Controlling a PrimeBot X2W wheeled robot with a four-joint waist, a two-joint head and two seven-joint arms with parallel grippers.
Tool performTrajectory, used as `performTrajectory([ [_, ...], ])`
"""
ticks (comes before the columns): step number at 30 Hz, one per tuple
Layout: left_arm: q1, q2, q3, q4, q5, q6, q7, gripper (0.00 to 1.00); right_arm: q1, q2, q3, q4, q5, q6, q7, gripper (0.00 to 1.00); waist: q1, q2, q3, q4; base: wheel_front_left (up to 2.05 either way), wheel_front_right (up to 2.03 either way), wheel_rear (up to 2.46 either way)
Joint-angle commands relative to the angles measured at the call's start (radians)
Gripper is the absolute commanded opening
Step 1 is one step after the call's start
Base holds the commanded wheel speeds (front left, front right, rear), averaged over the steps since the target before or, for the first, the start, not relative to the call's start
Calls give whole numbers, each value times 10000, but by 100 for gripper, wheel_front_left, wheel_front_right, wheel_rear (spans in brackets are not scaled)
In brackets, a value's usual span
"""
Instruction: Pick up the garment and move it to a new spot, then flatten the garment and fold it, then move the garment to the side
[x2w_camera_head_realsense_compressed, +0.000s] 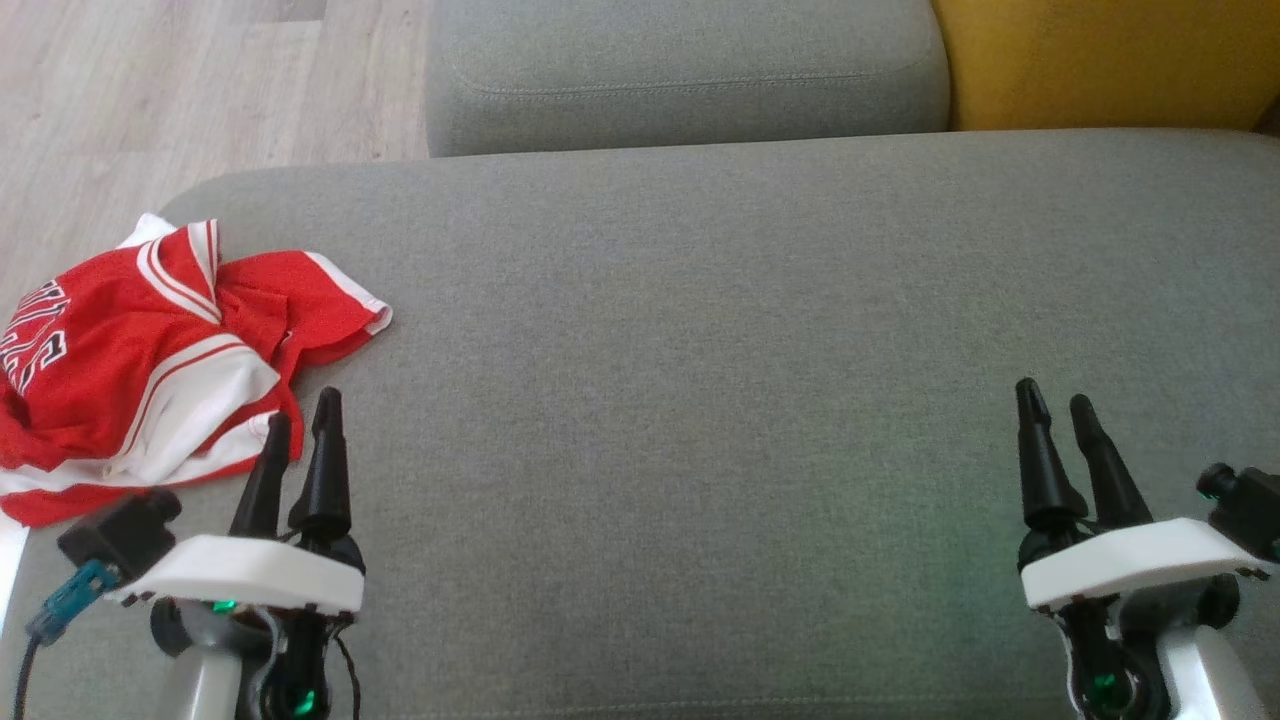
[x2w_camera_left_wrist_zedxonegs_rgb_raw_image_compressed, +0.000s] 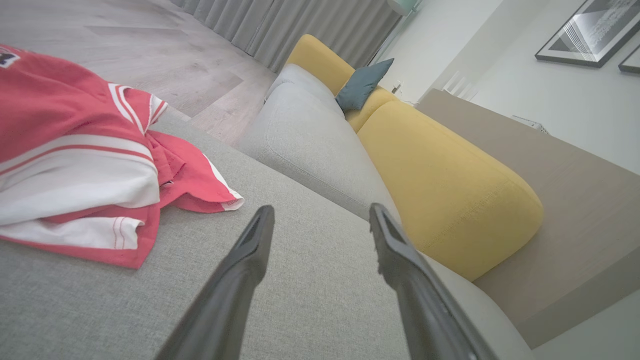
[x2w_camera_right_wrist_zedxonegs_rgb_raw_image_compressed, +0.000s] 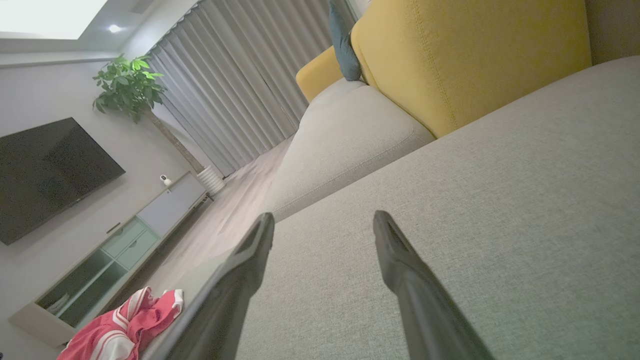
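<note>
The garment (x2w_camera_head_realsense_compressed: 150, 350) is a crumpled red jersey with white stripes, lying at the left end of the grey sofa cushion (x2w_camera_head_realsense_compressed: 700, 350). My left gripper (x2w_camera_head_realsense_compressed: 302, 412) hovers just to its lower right, open and empty, fingertips beside the red hem. In the left wrist view the garment (x2w_camera_left_wrist_zedxonegs_rgb_raw_image_compressed: 85, 160) lies left of the open left gripper (x2w_camera_left_wrist_zedxonegs_rgb_raw_image_compressed: 321, 215). My right gripper (x2w_camera_head_realsense_compressed: 1053, 396) stands open and empty far to the right, over bare cushion. The right wrist view shows the right gripper (x2w_camera_right_wrist_zedxonegs_rgb_raw_image_compressed: 324, 220) open, with the garment (x2w_camera_right_wrist_zedxonegs_rgb_raw_image_compressed: 125, 330) small at the lower left.
A second grey cushion (x2w_camera_head_realsense_compressed: 690, 80) lies beyond the seat, with a yellow backrest (x2w_camera_head_realsense_compressed: 1110, 60) at the far right. Wooden floor (x2w_camera_head_realsense_compressed: 150, 100) shows at the upper left, past the cushion's rounded edge. A cabinet (x2w_camera_right_wrist_zedxonegs_rgb_raw_image_compressed: 110, 250) and curtains (x2w_camera_right_wrist_zedxonegs_rgb_raw_image_compressed: 240, 90) stand across the room.
</note>
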Motion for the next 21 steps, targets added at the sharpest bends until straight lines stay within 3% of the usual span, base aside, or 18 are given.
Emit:
performTrajectory([
  [1,-606,204,118,-421,248,53,-107,100,-318,-194,169,-434,-256,28,-102,100,0,0,0,2,0,0,0],
  [21,-664,415,-368,-187,2747,275,-691,100,-9,-157,332,-608,-2942,34,-247,100,0,0,-20,-20,0,0,0],
])
